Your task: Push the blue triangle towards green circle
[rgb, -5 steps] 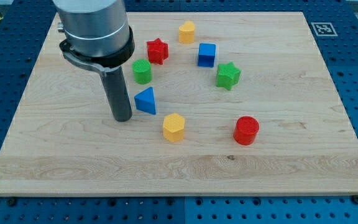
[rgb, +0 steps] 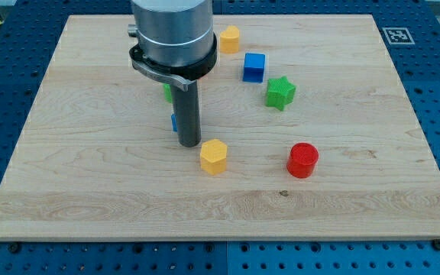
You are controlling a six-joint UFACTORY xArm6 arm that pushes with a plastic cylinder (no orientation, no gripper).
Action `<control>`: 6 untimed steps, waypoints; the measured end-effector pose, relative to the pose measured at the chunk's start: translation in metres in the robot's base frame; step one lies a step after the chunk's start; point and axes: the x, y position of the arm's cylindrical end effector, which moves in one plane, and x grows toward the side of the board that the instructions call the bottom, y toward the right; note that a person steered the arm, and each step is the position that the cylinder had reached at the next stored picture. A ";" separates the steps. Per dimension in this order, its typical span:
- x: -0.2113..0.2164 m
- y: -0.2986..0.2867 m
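My tip (rgb: 189, 143) rests on the board just below the blue triangle (rgb: 173, 122). Only a thin blue sliver of the triangle shows at the rod's left edge; the rest is hidden behind the rod. The green circle (rgb: 166, 92) sits just above the triangle and is also mostly hidden by the arm, with a small green edge showing. I cannot tell whether the tip touches the triangle or whether the two blocks touch.
A yellow hexagon (rgb: 213, 156) lies just right of and below the tip. A red circle (rgb: 303, 160) sits at the right. A green star (rgb: 279, 92), a blue cube (rgb: 253, 67) and a yellow heart (rgb: 230, 38) lie above. The red star is hidden.
The rod has moved right, from the triangle's left side to in front of it. It now covers the red star, most of the green circle and most of the blue triangle.
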 end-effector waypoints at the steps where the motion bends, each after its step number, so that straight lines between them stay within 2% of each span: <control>1: -0.014 -0.028; 2: -0.032 -0.058; 6: -0.048 -0.055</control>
